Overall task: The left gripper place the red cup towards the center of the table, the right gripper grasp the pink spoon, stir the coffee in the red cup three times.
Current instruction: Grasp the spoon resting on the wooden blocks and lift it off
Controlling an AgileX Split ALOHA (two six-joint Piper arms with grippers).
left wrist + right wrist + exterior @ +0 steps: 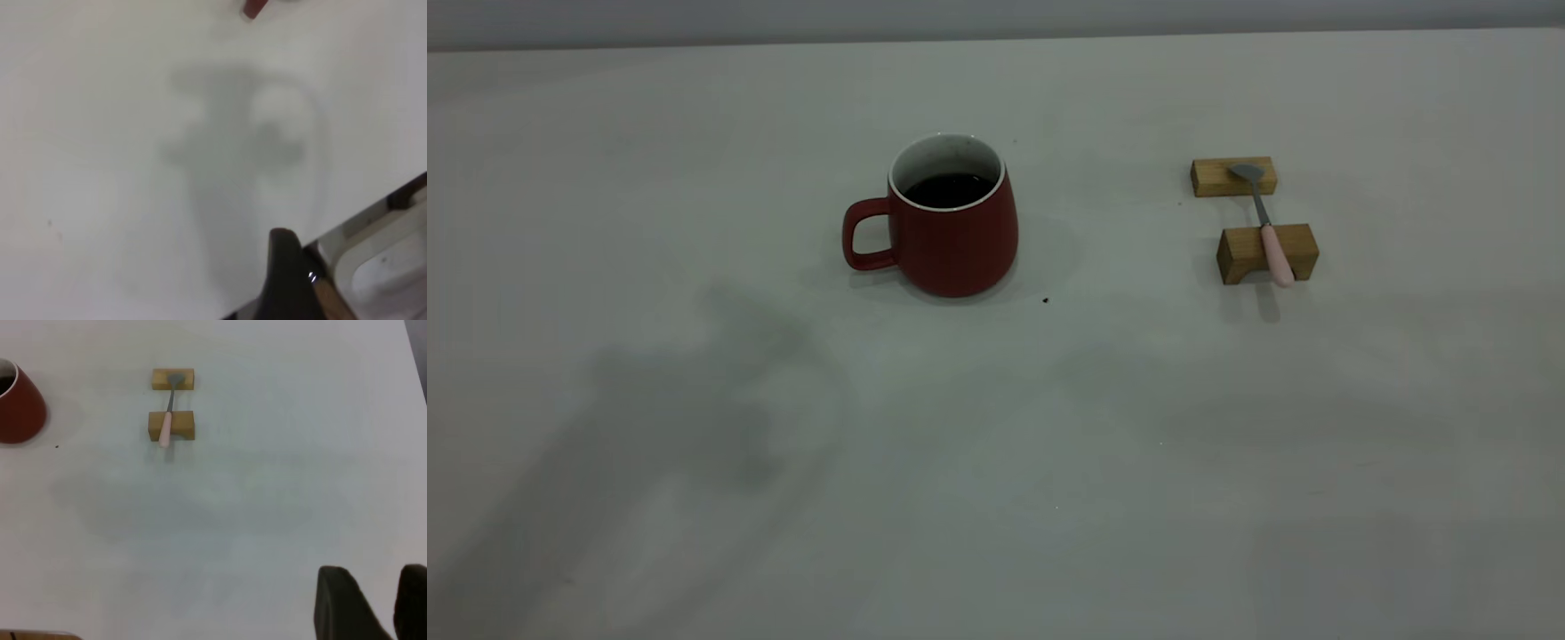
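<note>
Surface [694, 133]: pale grey. Red cup [953, 233] w/ coffee [949, 188] upright nr centre, handle toward left side. Pink spoon [1266, 228] across two wooden blocks [1267, 252], well right of cup. Left gripper [283, 267]: jaws cannot tell. Right gripper [373, 603]: jaws apart, holding nothing.

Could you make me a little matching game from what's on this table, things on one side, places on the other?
Things:
1. coffee
2. spoon
3. cup
4. blocks

Places:
A. lying across the two blocks
B. inside the cup
C. on the table, right of the cup
D. upright near the table's middle, handle to the left

Pairs: 1-B, 2-A, 3-D, 4-C
</note>
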